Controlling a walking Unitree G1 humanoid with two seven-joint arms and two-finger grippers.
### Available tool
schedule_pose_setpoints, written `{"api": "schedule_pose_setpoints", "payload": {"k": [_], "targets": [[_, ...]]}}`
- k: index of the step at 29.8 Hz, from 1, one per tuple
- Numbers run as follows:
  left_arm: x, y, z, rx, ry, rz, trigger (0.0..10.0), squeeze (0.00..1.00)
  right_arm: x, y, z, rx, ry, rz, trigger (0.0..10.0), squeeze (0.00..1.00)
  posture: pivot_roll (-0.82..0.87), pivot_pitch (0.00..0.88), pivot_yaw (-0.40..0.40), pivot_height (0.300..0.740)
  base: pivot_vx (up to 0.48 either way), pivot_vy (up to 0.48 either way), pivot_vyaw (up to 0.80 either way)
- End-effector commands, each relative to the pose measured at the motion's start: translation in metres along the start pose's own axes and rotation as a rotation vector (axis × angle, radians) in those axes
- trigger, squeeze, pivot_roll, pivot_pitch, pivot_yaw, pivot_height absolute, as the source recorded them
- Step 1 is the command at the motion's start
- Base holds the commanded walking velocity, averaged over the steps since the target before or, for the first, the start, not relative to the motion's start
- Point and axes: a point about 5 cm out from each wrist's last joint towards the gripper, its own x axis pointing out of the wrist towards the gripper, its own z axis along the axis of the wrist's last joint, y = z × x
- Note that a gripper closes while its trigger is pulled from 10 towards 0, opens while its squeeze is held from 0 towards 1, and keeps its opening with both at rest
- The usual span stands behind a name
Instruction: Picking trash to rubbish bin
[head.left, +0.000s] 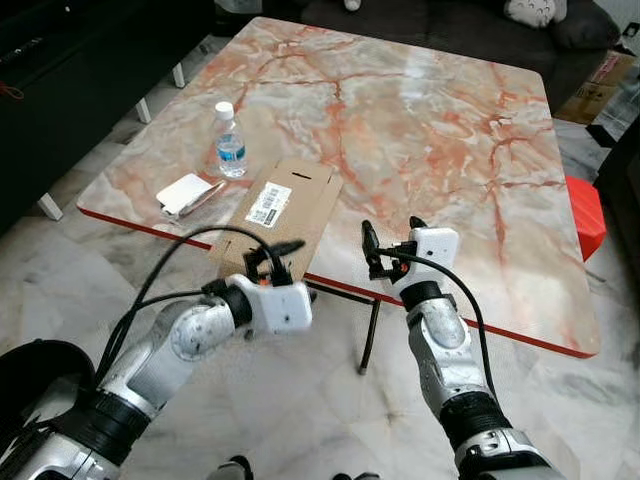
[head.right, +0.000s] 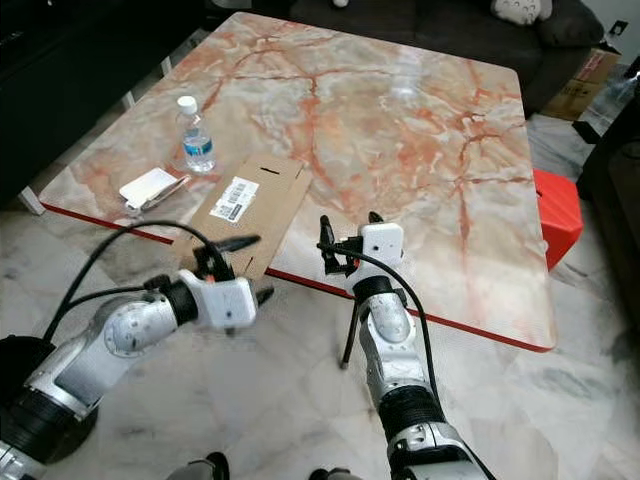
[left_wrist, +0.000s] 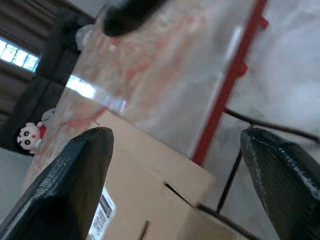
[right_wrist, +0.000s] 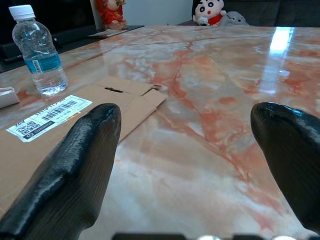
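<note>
- Fingers of the left hand were spread apart and held nothing; this hand hovered at the near edge of the tabletop, just over the near end of the flattened cardboard box.
- The right hand was also spread wide and empty, and it was placed above the red near edge of the tabletop, to the right of the cardboard.
- In the right wrist view the two black fingers stood far apart, with the marble surface between them.
- The flattened cardboard box lay flat on the tabletop with a white barcode label on top, and its near end reached over the tabletop's edge.
- A small water bottle with a white cap and blue label stood upright just beyond the cardboard, on its left side.
- A white crumpled wrapper lay on the tabletop, left of the cardboard and near the bottle.
- A red stool stood on the floor at the right side of the tabletop.
</note>
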Motion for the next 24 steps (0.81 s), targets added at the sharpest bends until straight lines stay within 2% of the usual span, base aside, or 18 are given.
{"api": "schedule_pose_setpoints", "payload": {"k": [1, 6, 9, 11, 16, 20, 24], "targets": [[-0.002, -0.011, -0.009, 0.049, 0.037, -0.051, 10.0, 0.00, 0.002, 0.000, 0.002, -0.008, -0.003, 0.006, 10.0, 0.00, 0.13, 0.127, -0.116, 0.740, 0.000, 0.000, 0.00], [-0.003, -0.016, -0.014, 0.068, 0.063, -0.063, 10.0, 0.00, 0.002, 0.000, 0.002, -0.007, -0.004, 0.006, 10.0, 0.00, 0.12, 0.122, -0.114, 0.740, 0.000, 0.000, 0.00], [-0.003, -0.022, -0.022, 0.104, 0.106, -0.079, 10.0, 0.00, 0.002, 0.000, 0.002, -0.007, -0.005, 0.005, 10.0, 0.00, 0.12, 0.117, -0.113, 0.740, 0.000, 0.000, 0.00], [-0.001, -0.026, -0.036, 0.152, 0.184, -0.062, 10.0, 0.00, 0.002, 0.000, 0.002, -0.008, -0.006, 0.005, 10.0, 0.00, 0.12, 0.117, -0.113, 0.740, 0.000, 0.000, 0.00], [0.003, -0.029, -0.045, 0.157, 0.244, -0.034, 10.0, 0.00, 0.002, 0.000, 0.002, -0.006, -0.009, 0.006, 10.0, 0.00, 0.12, 0.125, -0.118, 0.740, 0.000, 0.000, 0.00], [0.007, -0.029, -0.047, 0.170, 0.266, -0.001, 10.0, 0.00, 0.002, 0.000, 0.002, -0.005, -0.011, 0.004, 10.0, 0.00, 0.12, 0.125, -0.118, 0.740, 0.000, 0.000, 0.00], [0.013, -0.021, -0.044, 0.184, 0.259, 0.079, 10.0, 0.00, 0.002, 0.000, 0.003, -0.003, -0.015, 0.000, 10.0, 0.00, 0.12, 0.132, -0.121, 0.740, 0.000, 0.000, 0.00]]}}
